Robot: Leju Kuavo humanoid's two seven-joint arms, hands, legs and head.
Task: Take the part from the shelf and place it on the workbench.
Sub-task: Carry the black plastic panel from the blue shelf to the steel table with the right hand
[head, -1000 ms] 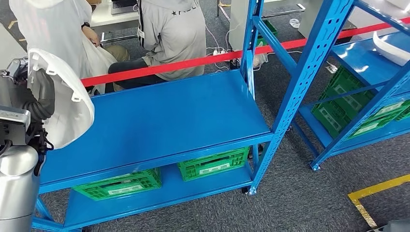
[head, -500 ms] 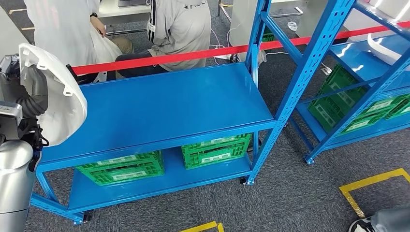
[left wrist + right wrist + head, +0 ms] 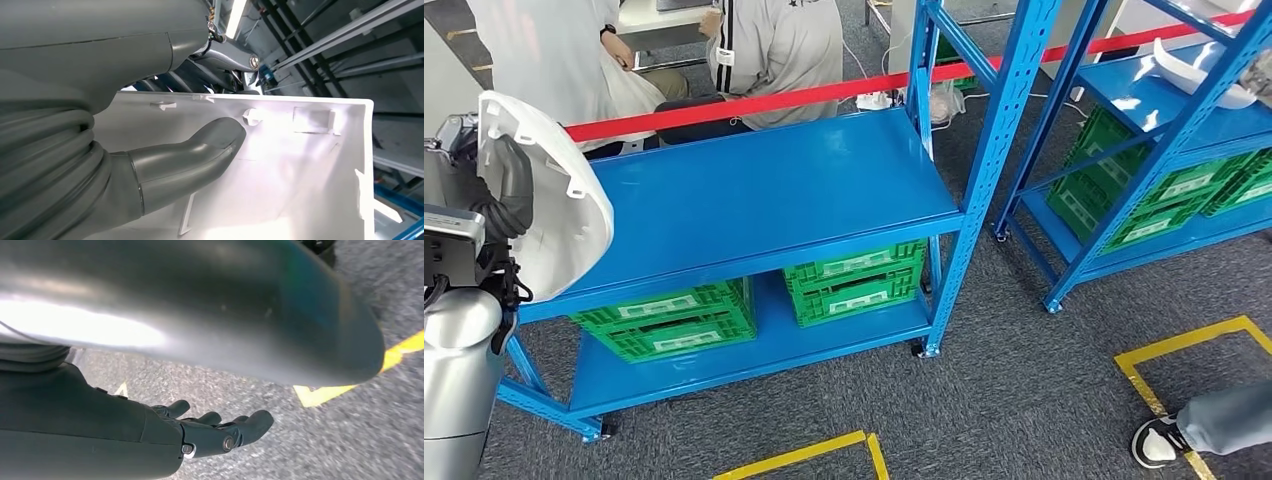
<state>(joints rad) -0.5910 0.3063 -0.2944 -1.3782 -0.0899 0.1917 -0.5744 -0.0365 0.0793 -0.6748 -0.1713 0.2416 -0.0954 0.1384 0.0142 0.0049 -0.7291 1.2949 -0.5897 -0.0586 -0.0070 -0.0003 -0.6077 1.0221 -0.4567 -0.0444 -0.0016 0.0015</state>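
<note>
Carrying the white part (image 3: 549, 200) in the left hand (image 3: 504, 195) beside the blue shelf's (image 3: 764, 200) left edge, right hand (image 3: 220, 432) hung empty, fingers apart; next likely needs finding the workbench.

The right hand (image 3: 210, 432) hangs empty, dark fingers (image 3: 250, 426) loosely extended above grey carpet (image 3: 310, 450) crossed by yellow floor tape (image 3: 350, 380).

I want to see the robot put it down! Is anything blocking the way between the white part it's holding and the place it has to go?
I can't tell. The left hand holds the white part up beside the blue shelf, but no workbench can be picked out in these pictures, so the path to it can't be checked. People sit behind a red tape beyond the shelf.
</note>
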